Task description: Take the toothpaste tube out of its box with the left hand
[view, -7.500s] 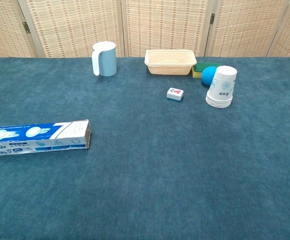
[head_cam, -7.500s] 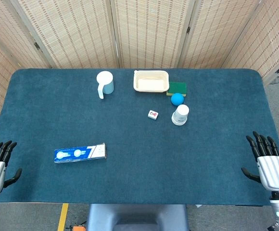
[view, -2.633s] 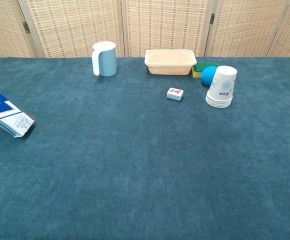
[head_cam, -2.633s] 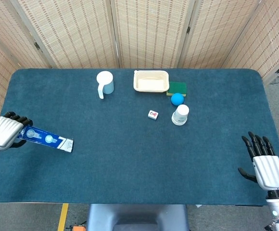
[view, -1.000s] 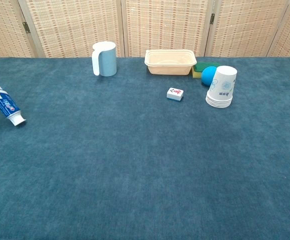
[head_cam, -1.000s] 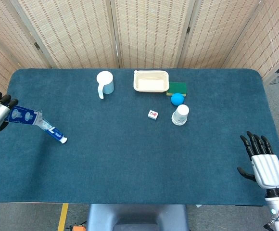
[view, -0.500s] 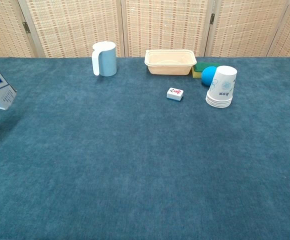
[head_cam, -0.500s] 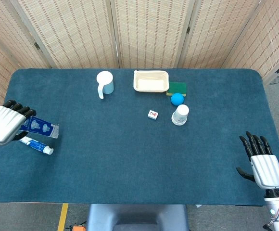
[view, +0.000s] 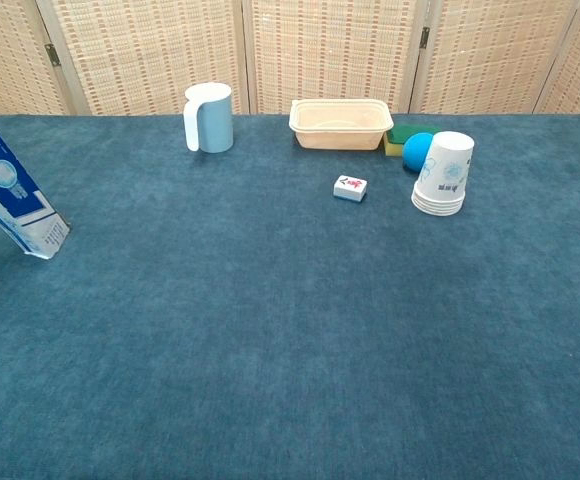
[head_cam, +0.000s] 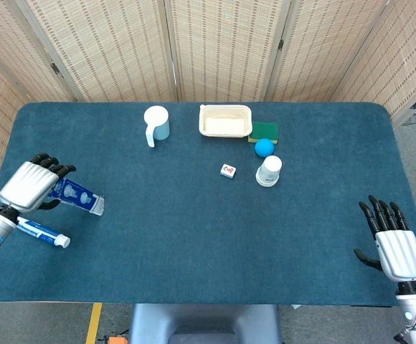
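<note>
The toothpaste tube (head_cam: 41, 232) lies free on the counter (head_cam: 208, 251) near its left edge, out of its box (head_cam: 77, 196). The left hand (head_cam: 30, 185) grips the tilted, seemingly emptied box above it; the right hand (head_cam: 396, 244) hovers spread and empty at the right edge. The extraction looks essentially done.

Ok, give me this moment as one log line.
left robot hand: holds box | toothpaste tube: out, on table | right robot hand: open, idle

Tube (head_cam: 42, 231) now out on table; left hand (head_cam: 30, 185) lifted emptied box (head_cam: 79, 196).
</note>
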Controlling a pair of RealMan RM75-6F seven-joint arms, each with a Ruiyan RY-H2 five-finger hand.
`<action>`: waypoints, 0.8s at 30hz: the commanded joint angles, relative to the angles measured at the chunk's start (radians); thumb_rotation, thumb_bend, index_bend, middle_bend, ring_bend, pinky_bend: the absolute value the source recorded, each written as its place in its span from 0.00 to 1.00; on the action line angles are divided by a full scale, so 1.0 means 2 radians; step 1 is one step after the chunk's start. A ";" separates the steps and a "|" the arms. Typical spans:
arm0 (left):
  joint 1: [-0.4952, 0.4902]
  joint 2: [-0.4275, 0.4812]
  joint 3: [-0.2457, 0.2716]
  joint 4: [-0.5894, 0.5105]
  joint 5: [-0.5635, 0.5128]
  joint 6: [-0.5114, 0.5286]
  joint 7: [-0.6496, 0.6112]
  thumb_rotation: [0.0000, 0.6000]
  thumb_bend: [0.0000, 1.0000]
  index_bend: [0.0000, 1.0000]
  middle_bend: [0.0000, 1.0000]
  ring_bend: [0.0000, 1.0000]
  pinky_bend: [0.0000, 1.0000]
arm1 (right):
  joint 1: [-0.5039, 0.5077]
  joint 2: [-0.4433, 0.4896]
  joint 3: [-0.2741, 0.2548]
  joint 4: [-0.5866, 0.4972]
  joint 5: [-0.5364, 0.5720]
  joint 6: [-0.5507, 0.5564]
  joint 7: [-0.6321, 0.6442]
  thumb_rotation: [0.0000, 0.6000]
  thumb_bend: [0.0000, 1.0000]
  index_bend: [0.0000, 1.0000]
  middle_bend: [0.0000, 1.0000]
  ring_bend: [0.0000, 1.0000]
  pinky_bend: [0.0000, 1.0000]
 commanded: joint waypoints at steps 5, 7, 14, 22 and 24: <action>0.002 0.002 -0.006 0.012 -0.037 -0.005 0.007 1.00 0.13 0.00 0.00 0.00 0.01 | 0.002 -0.002 -0.001 -0.001 0.002 -0.005 -0.006 1.00 0.22 0.00 0.00 0.00 0.00; 0.003 0.007 -0.008 0.011 -0.044 -0.004 0.009 1.00 0.13 0.00 0.00 0.00 0.01 | 0.003 -0.002 -0.001 -0.002 0.002 -0.007 -0.008 1.00 0.22 0.00 0.00 0.00 0.00; 0.007 0.015 -0.005 0.003 -0.054 -0.003 0.033 1.00 0.13 0.00 0.00 0.00 0.00 | 0.002 -0.002 0.000 -0.002 0.004 -0.005 -0.008 1.00 0.22 0.00 0.00 0.00 0.00; 0.007 0.023 -0.001 -0.024 -0.073 -0.015 0.064 1.00 0.13 0.00 0.00 0.00 0.00 | 0.002 -0.001 0.000 -0.002 0.004 -0.005 -0.006 1.00 0.22 0.00 0.00 0.00 0.00; 0.010 0.025 -0.001 -0.035 -0.077 -0.013 0.059 1.00 0.13 0.00 0.00 0.00 0.00 | 0.002 -0.001 0.000 -0.002 0.003 -0.004 -0.006 1.00 0.22 0.00 0.00 0.00 0.00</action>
